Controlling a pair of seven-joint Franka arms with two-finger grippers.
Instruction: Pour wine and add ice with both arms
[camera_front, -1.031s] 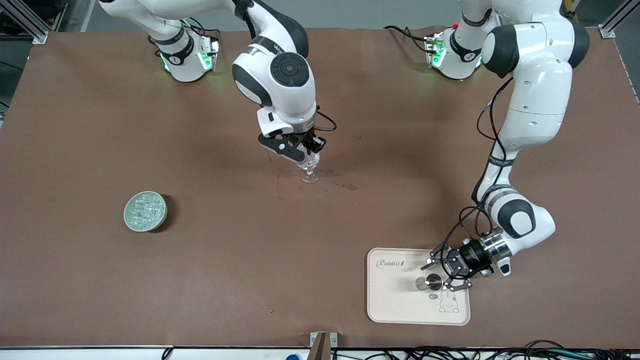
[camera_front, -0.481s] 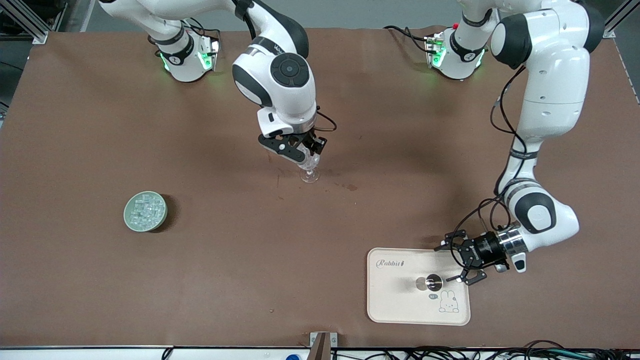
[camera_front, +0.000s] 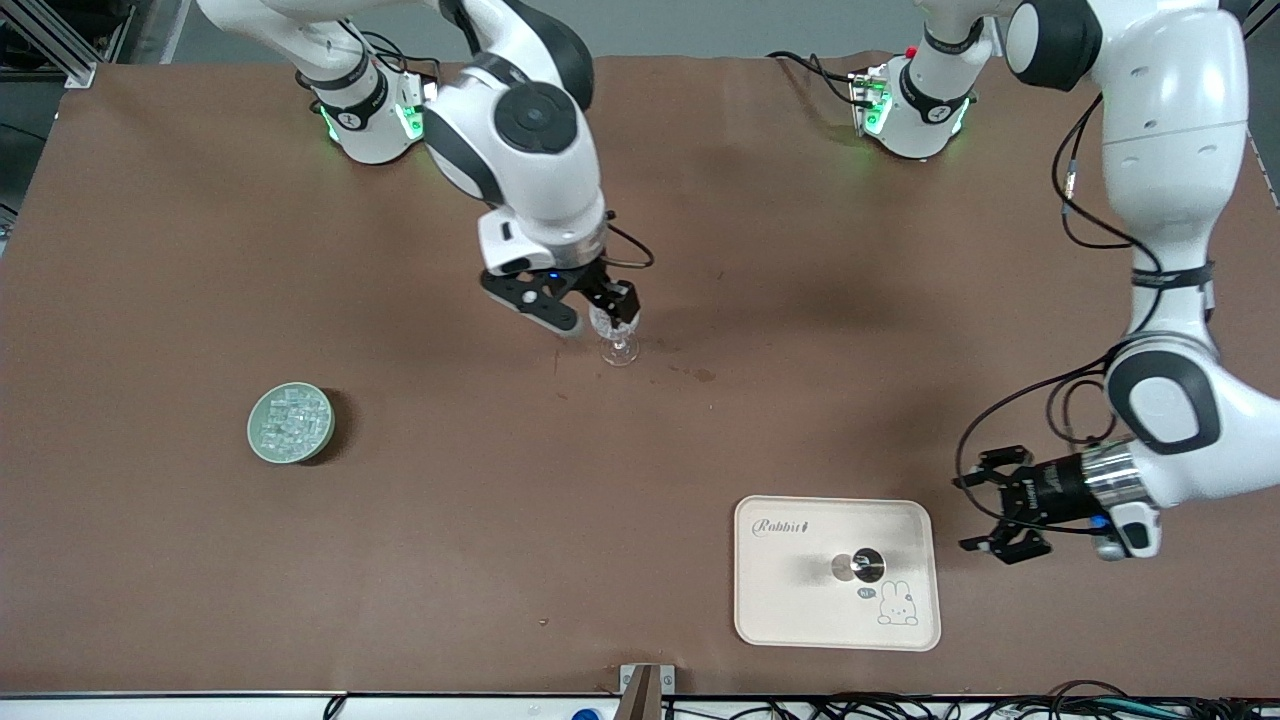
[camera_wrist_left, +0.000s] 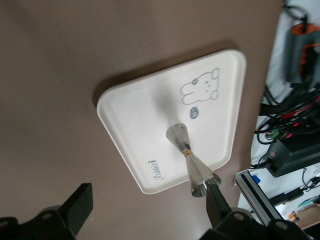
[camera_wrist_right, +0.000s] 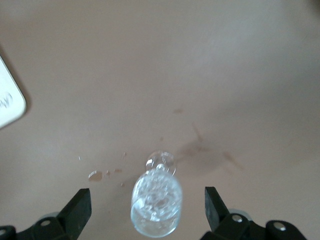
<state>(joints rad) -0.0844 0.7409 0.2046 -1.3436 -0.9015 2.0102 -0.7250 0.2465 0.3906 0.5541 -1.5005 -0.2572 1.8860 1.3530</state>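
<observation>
A clear stemmed glass (camera_front: 620, 345) stands mid-table with small ice cubes in its bowl. In the right wrist view the glass (camera_wrist_right: 156, 205) sits below my fingers without touching them. My right gripper (camera_front: 588, 308) is open, just above the glass. A green dish (camera_front: 290, 423) heaped with ice (camera_front: 288, 420) stands toward the right arm's end. My left gripper (camera_front: 1000, 512) is open and empty, well above the bare table beside the tray, toward the left arm's end. In the left wrist view the left gripper (camera_wrist_left: 147, 210) shows both fingers spread.
A cream rabbit-print tray (camera_front: 770, 600) lies near the front edge and holds an upright metal jigger (camera_front: 862, 565). The tray (camera_wrist_left: 135, 115) and jigger (camera_wrist_left: 187, 155) also show in the left wrist view. Small wet spots (camera_front: 703, 375) mark the table by the glass.
My left gripper has drawn back from the jigger, off the tray, toward the left arm's end. My right arm has shifted slightly, and its jaws stand wider, above the glass.
</observation>
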